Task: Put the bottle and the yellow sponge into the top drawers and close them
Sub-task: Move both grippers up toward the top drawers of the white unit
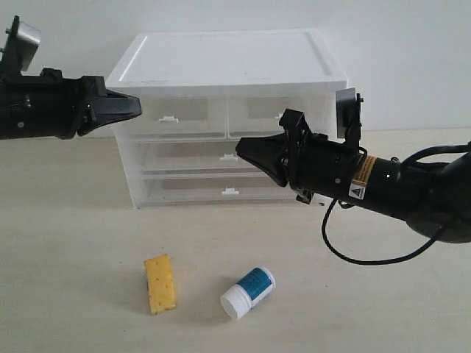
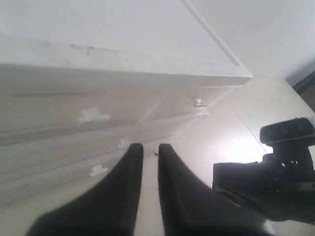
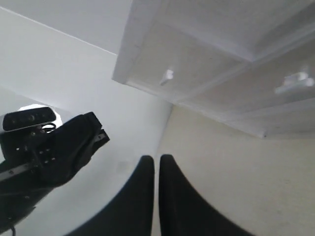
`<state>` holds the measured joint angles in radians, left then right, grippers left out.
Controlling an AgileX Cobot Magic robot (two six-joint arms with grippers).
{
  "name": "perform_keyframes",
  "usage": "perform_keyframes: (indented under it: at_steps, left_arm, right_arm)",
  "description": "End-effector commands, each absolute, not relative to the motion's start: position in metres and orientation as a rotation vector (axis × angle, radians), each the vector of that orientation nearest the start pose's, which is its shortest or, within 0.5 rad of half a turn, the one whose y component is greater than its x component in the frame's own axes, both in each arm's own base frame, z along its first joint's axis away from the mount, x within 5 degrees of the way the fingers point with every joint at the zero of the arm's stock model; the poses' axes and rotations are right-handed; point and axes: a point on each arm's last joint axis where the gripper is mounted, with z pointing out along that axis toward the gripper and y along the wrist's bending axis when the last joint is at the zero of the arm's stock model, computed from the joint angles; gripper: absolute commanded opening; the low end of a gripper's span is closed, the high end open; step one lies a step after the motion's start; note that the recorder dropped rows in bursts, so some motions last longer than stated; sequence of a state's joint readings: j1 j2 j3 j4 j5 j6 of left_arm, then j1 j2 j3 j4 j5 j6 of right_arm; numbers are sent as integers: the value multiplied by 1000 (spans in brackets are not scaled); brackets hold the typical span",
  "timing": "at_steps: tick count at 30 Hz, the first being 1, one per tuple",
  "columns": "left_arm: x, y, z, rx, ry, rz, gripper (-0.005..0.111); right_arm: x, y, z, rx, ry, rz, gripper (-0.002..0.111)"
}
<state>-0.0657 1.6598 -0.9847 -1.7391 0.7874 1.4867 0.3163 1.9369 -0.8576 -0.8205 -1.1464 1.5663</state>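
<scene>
The yellow sponge (image 1: 160,283) lies on the table in front of the white cabinet (image 1: 221,55), and the bottle (image 1: 248,292) lies on its side just right of it. Both top drawers, left (image 1: 184,110) and right (image 1: 254,109), sit flush and closed. My left gripper (image 1: 136,107) hovers beside the cabinet's upper left corner; its fingers (image 2: 150,146) stand a narrow slit apart with nothing between them. In front of the cabinet's right half my right gripper (image 1: 239,151) points left, its fingers (image 3: 156,157) pressed together and empty. Neither gripper touches an object.
Two full-width drawers (image 1: 191,158) below the top row are closed, with small white tab handles (image 1: 229,192). A black cable (image 1: 346,254) loops below the right arm. The right arm (image 2: 275,172) shows in the left wrist view.
</scene>
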Motion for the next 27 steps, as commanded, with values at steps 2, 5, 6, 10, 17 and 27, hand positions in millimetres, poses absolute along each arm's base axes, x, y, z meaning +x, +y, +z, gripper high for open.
perform_keyframes:
  at_steps: [2, 5, 6, 10, 17, 27]
  left_arm:
    - [364, -90, 242, 189, 2016, -1067, 45]
    - [378, -90, 240, 137, 2027, -1071, 55]
    - [382, -90, 239, 116, 2032, -1084, 54]
    - [393, -92, 235, 116, 2027, -1113, 52]
    - [402, -91, 232, 98, 2031, -1080, 51]
    - [406, -87, 230, 62, 2046, -1019, 51]
  right_arm:
    - [333, 149, 172, 111, 1935, 1495, 0]
    - [337, 140, 170, 169, 1949, 1499, 0]
    - [338, 137, 170, 191, 1956, 1493, 0]
    - [339, 136, 169, 204, 1968, 1485, 0]
    - [342, 134, 170, 190, 1923, 1439, 0]
    - [360, 136, 180, 280, 1930, 1442, 36]
